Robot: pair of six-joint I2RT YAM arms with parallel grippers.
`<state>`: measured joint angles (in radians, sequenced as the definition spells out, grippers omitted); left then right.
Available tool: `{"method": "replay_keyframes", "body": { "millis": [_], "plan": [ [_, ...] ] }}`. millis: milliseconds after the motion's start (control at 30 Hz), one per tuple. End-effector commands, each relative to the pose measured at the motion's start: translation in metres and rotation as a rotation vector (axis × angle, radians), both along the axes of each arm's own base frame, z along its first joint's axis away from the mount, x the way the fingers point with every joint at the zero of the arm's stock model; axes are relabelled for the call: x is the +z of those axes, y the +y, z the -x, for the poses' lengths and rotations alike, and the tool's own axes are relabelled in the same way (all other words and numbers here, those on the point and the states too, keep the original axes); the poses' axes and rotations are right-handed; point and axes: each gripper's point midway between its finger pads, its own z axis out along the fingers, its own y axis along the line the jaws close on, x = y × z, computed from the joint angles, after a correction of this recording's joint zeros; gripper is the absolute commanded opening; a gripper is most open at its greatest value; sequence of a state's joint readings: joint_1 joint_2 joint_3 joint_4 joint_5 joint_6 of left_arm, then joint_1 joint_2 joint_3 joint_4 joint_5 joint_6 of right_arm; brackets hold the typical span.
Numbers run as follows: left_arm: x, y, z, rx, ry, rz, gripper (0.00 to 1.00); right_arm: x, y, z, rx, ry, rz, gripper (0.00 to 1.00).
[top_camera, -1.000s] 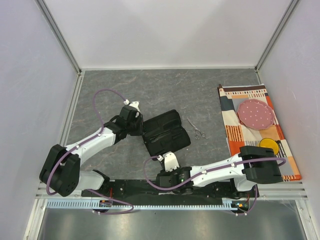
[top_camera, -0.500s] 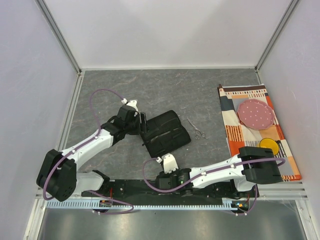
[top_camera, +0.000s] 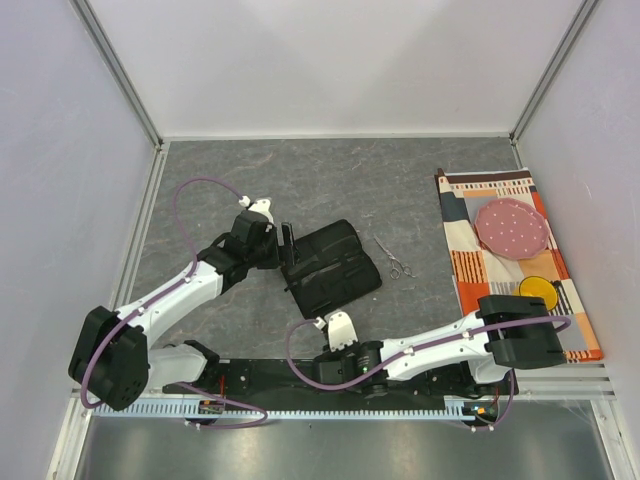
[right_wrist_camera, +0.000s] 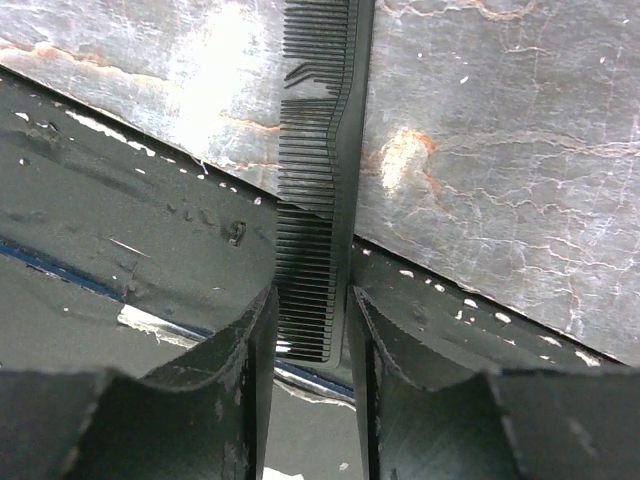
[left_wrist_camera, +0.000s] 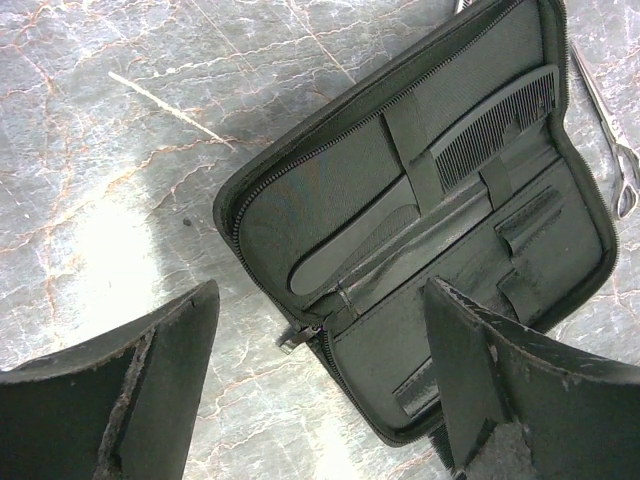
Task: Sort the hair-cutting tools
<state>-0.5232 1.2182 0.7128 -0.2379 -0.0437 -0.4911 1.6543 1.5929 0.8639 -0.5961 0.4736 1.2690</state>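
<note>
A black zip pouch [top_camera: 330, 265] lies open mid-table. In the left wrist view the pouch [left_wrist_camera: 330, 190] has a dark comb [left_wrist_camera: 490, 125] tucked under a strap. My left gripper [top_camera: 287, 243] hangs open over the pouch's left corner, and its jaws [left_wrist_camera: 320, 295] hold nothing. Slim silver scissors [top_camera: 397, 260] lie on the table just right of the pouch, and they show as scissors [left_wrist_camera: 617, 150] at the frame's right edge. My right gripper [right_wrist_camera: 310, 300] sits low at the table's near edge. Its fingers press both sides of a flat black comb [right_wrist_camera: 315, 200].
A striped patterned cloth [top_camera: 465, 215] covers the right side, with a pink dotted plate [top_camera: 512, 228] and a yellow disc [top_camera: 540, 290] on it. White walls close in the table on three sides. The black base rail [right_wrist_camera: 120, 220] runs under the right gripper.
My left gripper has opened wide and risen a little over the pouch's left corner. The right gripper's fingers have closed in on the comb.
</note>
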Motion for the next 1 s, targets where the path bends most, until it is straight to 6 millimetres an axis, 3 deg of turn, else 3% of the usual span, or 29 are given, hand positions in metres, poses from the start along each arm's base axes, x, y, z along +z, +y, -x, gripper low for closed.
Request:
{"method": "replay_keyframes", "body": {
  "millis": [0,367,433,500,600,733,967],
  "plan": [
    [0.005,0.001,-0.004,0.029,-0.021,0.013,0.88,-0.018,-0.020,0.013,-0.018,0.061,0.051,0.35],
    [0.004,0.000,-0.006,0.032,-0.020,0.016,0.89,-0.014,-0.022,0.010,-0.010,0.044,0.048,0.22],
    [0.005,-0.001,-0.005,0.027,-0.020,0.019,0.89,-0.011,-0.022,0.009,-0.012,0.041,0.044,0.26],
    [0.006,-0.001,-0.005,0.026,-0.022,0.021,0.89,-0.004,-0.022,0.007,-0.014,0.030,0.028,0.42],
    [0.009,-0.001,-0.005,0.023,-0.029,0.026,0.89,0.010,-0.014,0.002,-0.009,0.002,-0.001,0.51],
    [0.012,-0.003,-0.004,0.015,-0.030,0.038,0.90,0.017,-0.004,0.003,0.010,-0.001,0.001,0.55],
    [0.012,-0.004,0.002,0.000,-0.021,0.047,0.90,0.003,-0.001,0.018,0.029,0.052,0.004,0.57]
  ]
}}
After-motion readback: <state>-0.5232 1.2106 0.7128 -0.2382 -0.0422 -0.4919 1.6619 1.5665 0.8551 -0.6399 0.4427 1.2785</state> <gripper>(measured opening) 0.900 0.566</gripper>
